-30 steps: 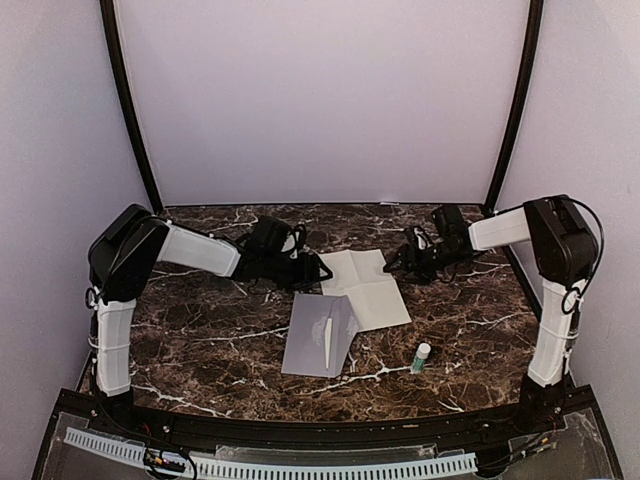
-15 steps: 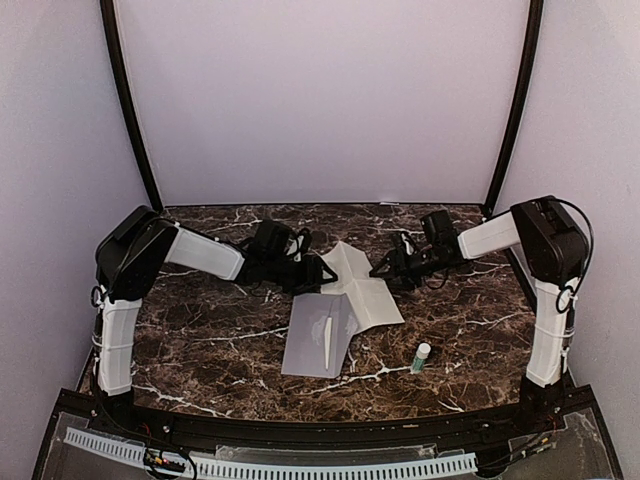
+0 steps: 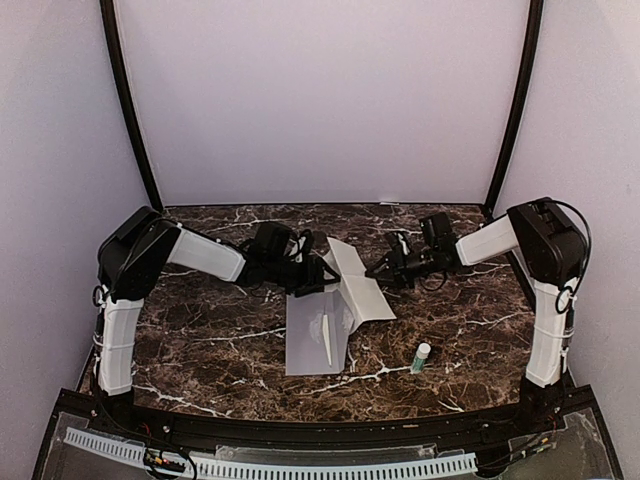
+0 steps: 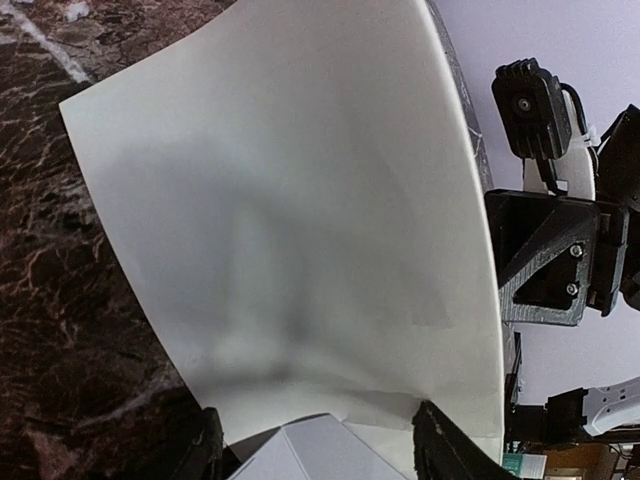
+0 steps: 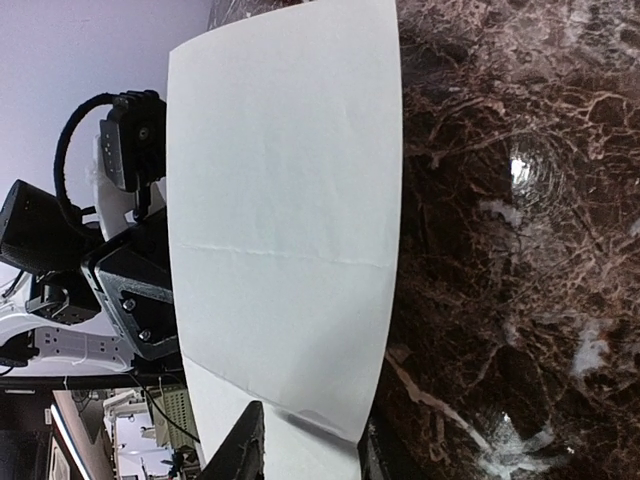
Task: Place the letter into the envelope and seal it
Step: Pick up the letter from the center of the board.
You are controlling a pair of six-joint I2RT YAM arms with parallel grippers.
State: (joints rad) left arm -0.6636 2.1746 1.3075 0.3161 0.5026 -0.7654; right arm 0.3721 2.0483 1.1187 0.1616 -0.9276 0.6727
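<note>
The letter [image 3: 360,292] lies lengthwise between my arms: left gripper [image 3: 322,276] jaws apart at its left edge, right gripper [image 3: 376,270] straddling its right edge, grip unconfirmed.

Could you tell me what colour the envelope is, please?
The envelope is pale grey, clearest in the top external view.

A lab test booth is indicated by plain pale walls [image 3: 320,100], black frame poles [image 3: 127,100] and two robot arms [image 3: 205,252] bolted to a marbled table [image 3: 200,345].
</note>
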